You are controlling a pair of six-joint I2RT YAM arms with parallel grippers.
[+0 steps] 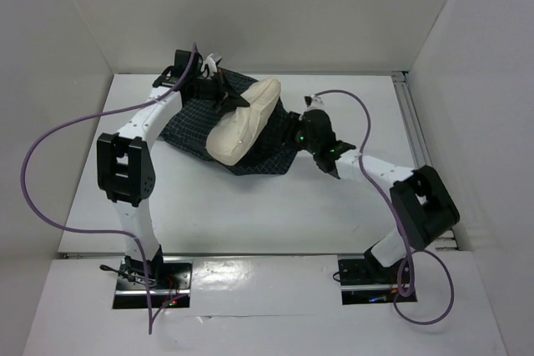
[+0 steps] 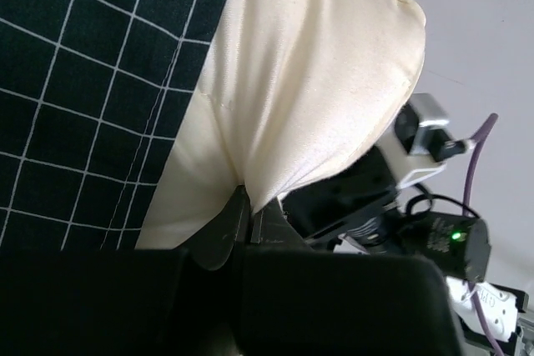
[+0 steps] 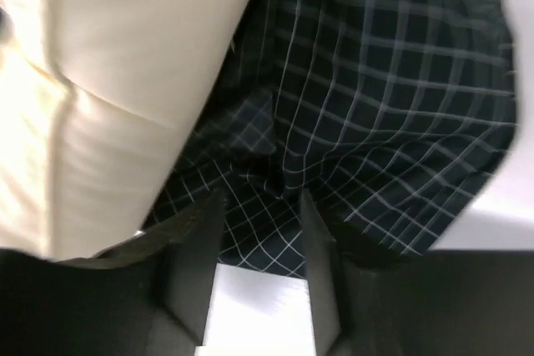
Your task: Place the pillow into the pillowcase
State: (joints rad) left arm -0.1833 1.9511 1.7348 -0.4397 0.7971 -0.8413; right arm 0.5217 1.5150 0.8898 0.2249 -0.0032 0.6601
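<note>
On the pillowcase (image 1: 188, 127), the pillow (image 1: 242, 122) lies lengthwise from near-left to far-right.

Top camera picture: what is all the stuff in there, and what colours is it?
pillow: one, cream, lying on top of the pillowcase at the far middle of the table
pillowcase: one, dark navy with a white grid, spread on the table under the pillow
table: one, white
walls: white, on three sides of the table
cables: two, purple, one looping from each arm
arms: two, white and black, bolted at the near edge
left gripper: black, pinching the pillow's fabric
right gripper: black, open, at the pillowcase's edge
</note>
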